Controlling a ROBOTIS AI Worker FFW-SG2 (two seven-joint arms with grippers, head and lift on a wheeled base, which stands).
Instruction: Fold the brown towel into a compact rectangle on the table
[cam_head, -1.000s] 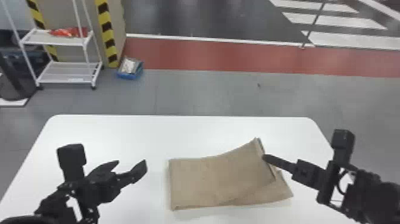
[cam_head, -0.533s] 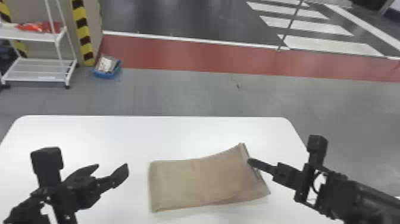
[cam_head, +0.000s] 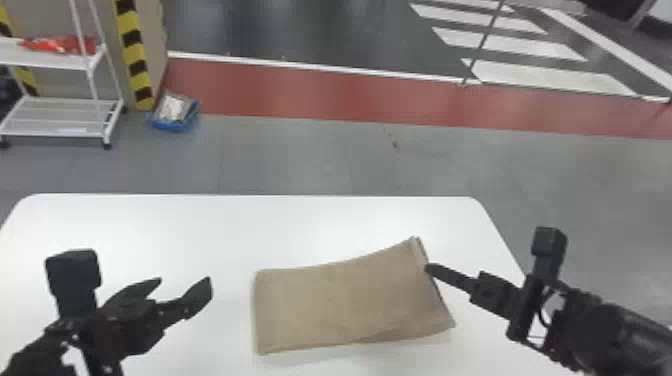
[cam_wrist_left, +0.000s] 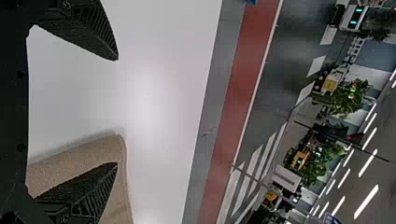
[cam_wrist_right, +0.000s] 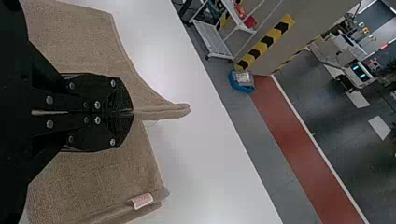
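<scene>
Right now one brown towel (cam_head: 340, 305) lies folded on the one white bench (cam_head: 150, 225), at 6 o'clock in the head view, its far corner at the right-hand end standing highest toward 1 o'clock. Two claws flank it. Reckoning from the towel's middle, the right claw (cam_head: 429, 269) sits between 2 and 3 o'clock, pressed closed on the towel's edge; the right wrist view shows a narrow fold poking out past its tips, plus one white label (cam_wrist_right: 142, 201) at a layered edge. Over at 9 o'clock, apart from the towel in the head view, the left claw (cam_head: 185, 287) is spread wide with nothing in its grasp. Farther out, one white rack (cam_head: 65, 117) stands at 10 o'clock, two shelves visible, a red bag (cam_head: 60, 44) on the upper one. One blue tray (cam_head: 175, 125) is on the floor between 10 and 11. The left wrist view adds leafy plants (cam_wrist_left: 345, 100) and strip lights (cam_wrist_left: 366, 201) beyond.
</scene>
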